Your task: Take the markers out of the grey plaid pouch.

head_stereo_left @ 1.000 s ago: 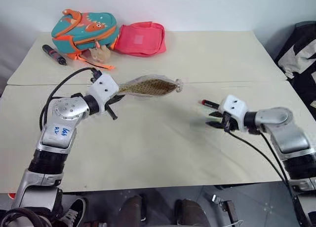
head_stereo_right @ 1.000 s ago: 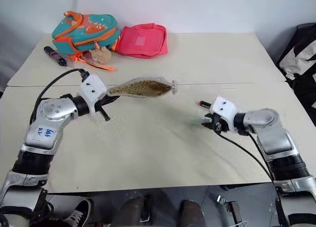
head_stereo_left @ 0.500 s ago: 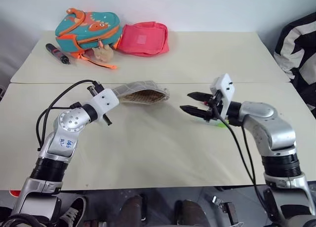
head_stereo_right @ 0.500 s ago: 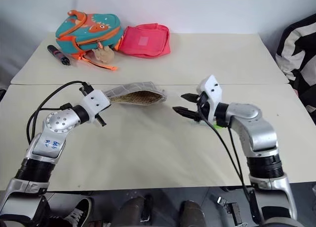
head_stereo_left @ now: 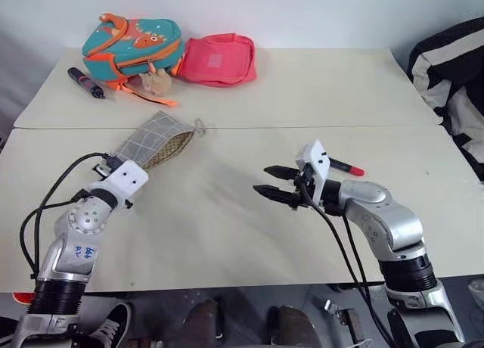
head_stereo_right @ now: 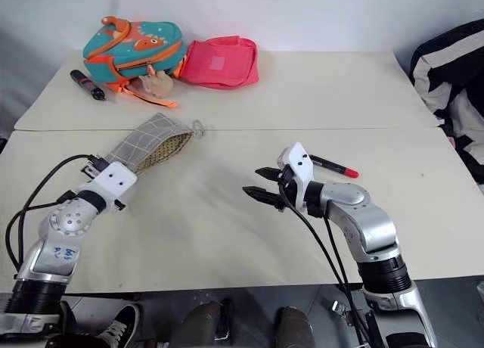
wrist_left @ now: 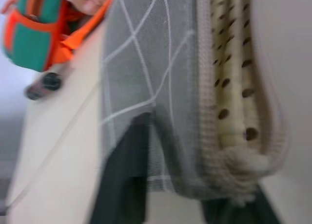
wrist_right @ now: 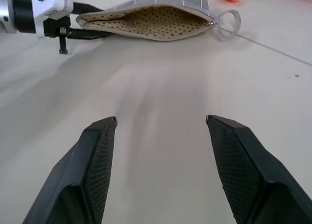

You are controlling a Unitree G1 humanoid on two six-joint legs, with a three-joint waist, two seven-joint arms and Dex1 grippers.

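While the grey plaid pouch [head_stereo_left: 156, 140] has its near end raised off the cream table [head_stereo_left: 249, 234], its mouth gapes along one long edge and shows tan lining with dark speckles, and a clear ring [head_stereo_left: 200, 125] hangs at the zipper end. In the head views, the left gripper [head_stereo_left: 134, 169] sits at the pouch's near end; whether its fingers pinch the fabric there is hard to tell. The right gripper [head_stereo_left: 266, 181] hovers over bare table well to the right of the pouch, its 2 black fingers spread apart and holding nothing. Just behind that wrist lies a slim black marker with a red end [head_stereo_left: 346, 166], out of the pouch. At the far left of the table stand a teal-and-orange backpack [head_stereo_left: 131, 47], a pink pouch [head_stereo_left: 218, 59] touching it, and a chunky black pen [head_stereo_left: 83, 83] beside them.

From the left wrist view, the pouch [wrist_left: 146, 78] hangs close, white grid lines on grey, the speckled lining [wrist_left: 234, 87] folded beside it; 2 dark fingers [wrist_left: 122, 185] flank its near end, though blur hides any contact.

From the right wrist view, both fingers [wrist_right: 92, 170] stand wide apart over empty table, with the pouch [wrist_right: 151, 17] open ahead and the left gripper at its end.
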